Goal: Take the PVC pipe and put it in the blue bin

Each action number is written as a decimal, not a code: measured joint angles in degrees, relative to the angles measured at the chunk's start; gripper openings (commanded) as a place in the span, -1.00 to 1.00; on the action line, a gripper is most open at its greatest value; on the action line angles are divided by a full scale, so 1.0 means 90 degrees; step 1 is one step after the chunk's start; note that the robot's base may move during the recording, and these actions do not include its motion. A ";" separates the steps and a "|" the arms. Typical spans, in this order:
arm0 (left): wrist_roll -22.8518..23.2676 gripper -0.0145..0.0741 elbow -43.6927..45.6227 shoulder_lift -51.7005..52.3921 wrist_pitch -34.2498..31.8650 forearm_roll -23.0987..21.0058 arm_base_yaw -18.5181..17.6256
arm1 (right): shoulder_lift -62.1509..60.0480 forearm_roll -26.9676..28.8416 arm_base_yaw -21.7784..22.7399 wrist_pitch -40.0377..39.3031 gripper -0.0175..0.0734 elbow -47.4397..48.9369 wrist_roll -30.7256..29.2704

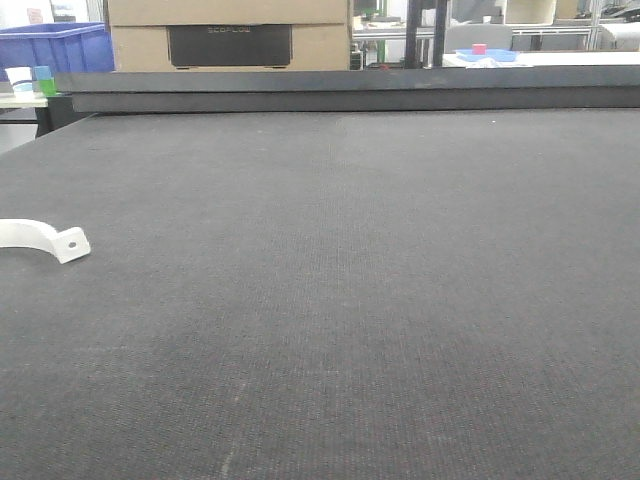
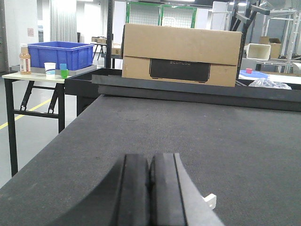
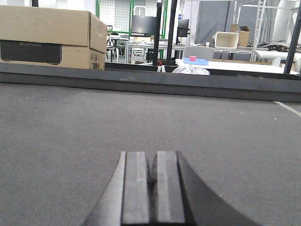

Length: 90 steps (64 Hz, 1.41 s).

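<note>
Stretching across all three views, a dark grey, felt-like tabletop [image 1: 380, 300] ends at 12 o'clock in a raised dark rail. Behind it is a workshop of shelving, tables and bright windows. A cardboard box [image 2: 181, 54] stands past the rail, and its black panel [image 2: 179, 69] reads ECOFLOW. In the left wrist view the blue bin [image 2: 61, 54] sits at 10 o'clock on a folding side table [image 2: 19, 76], beside a labelled bottle [image 2: 25, 60] whose print is too small to read.

The PVC pipe [image 1: 38, 238] rests on the tabletop at 9 o'clock in the front view, partly cut off by the frame edge. Its long axis runs from 9 to 3 o'clock, the arc bulges toward 12, and the holed tab points toward 4. The left gripper [image 2: 150, 169] and the right gripper [image 3: 153, 167] each have their pads pressed together, with nothing between them.
</note>
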<state>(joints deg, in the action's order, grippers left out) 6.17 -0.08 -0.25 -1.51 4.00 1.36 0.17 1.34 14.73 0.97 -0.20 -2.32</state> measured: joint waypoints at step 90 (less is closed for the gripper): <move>0.0000 -0.92 0.0412 0.0011 0.0168 0.0000 0.0000 | 0.0000 -0.0096 0.0000 -0.1159 -0.98 0.0179 0.0000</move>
<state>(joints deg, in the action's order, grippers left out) 6.17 3.63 -0.15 0.00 4.00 1.36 0.17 0.48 14.73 -9.46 1.41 -2.32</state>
